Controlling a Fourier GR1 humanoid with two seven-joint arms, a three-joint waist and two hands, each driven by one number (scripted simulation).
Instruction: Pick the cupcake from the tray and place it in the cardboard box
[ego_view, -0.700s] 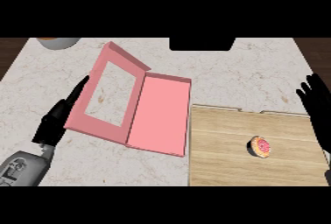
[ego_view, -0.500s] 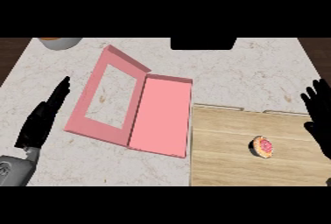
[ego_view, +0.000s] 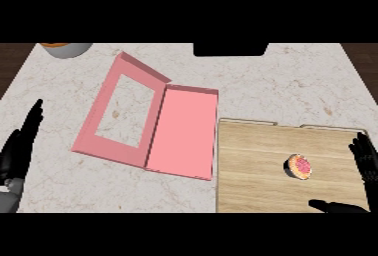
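A small cupcake (ego_view: 299, 166) with pink frosting lies on the wooden tray (ego_view: 251, 160) at the lower right. A pink box (ego_view: 181, 131) lies open in the middle of the counter, its windowed lid (ego_view: 122, 112) folded out to the left. My right hand (ego_view: 362, 170) is open at the right edge, fingers straight and thumb spread low, a short way right of the cupcake and not touching it. My left hand (ego_view: 21, 147) rests open at the left edge, fingers pointing up, apart from the box's lid.
A grey bowl (ego_view: 66, 49) with something orange in it stands at the counter's far left corner. A dark block (ego_view: 230, 49) sits at the back edge, in the middle. Marble counter (ego_view: 295, 85) stretches behind the tray.
My left hand has drawn away from the box's lid toward the left edge. My right hand has come down along the right edge to the cupcake's level.
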